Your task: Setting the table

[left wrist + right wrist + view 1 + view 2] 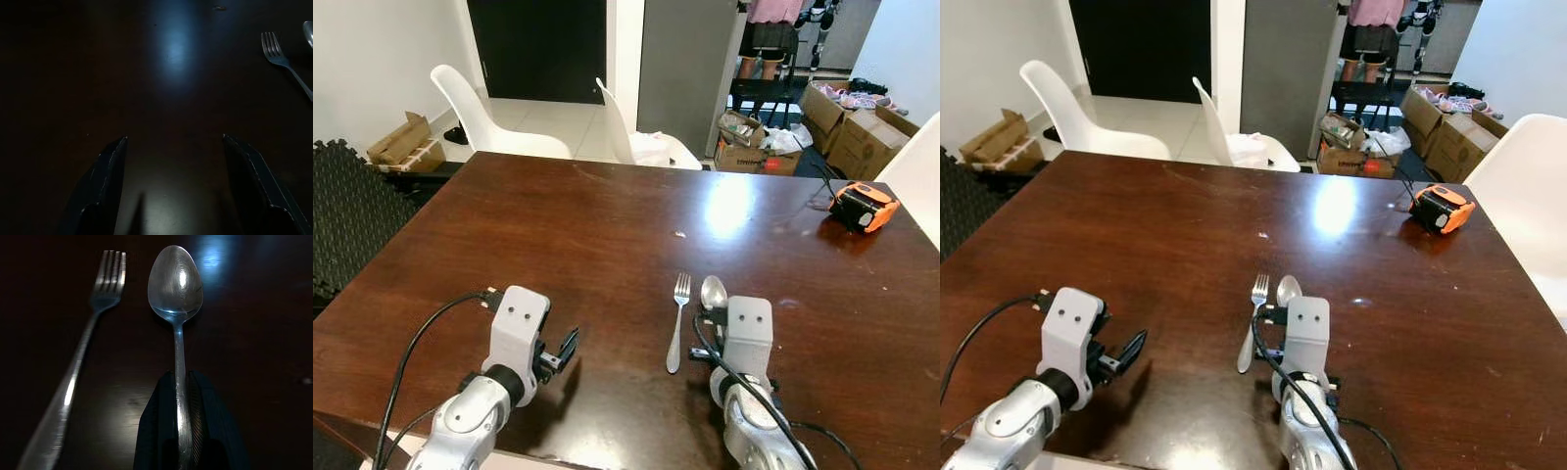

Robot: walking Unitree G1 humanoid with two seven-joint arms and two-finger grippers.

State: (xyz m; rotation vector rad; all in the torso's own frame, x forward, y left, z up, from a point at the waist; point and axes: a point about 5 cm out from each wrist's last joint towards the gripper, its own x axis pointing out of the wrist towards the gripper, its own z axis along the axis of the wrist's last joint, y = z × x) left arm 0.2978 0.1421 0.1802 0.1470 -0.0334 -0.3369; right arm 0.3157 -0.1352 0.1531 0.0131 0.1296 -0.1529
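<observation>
Dark polished wood of the dining table (pixel 607 225) carries our spoon (pixel 175 284), which lies with its long axis pointing straight away from us, bowl at the far end and handle pinched between the fingers of our right gripper (pixel 186 431), so it extends directly ahead along that gripper's own line. Just to its left, at an angle to it and not touching, the fork (pixel 678 321) lies tines-forward, nearer our right arm than our left. Our left gripper (pixel 173 186) hovers well off to the left with its fingers spread wide and nothing between them.
</observation>
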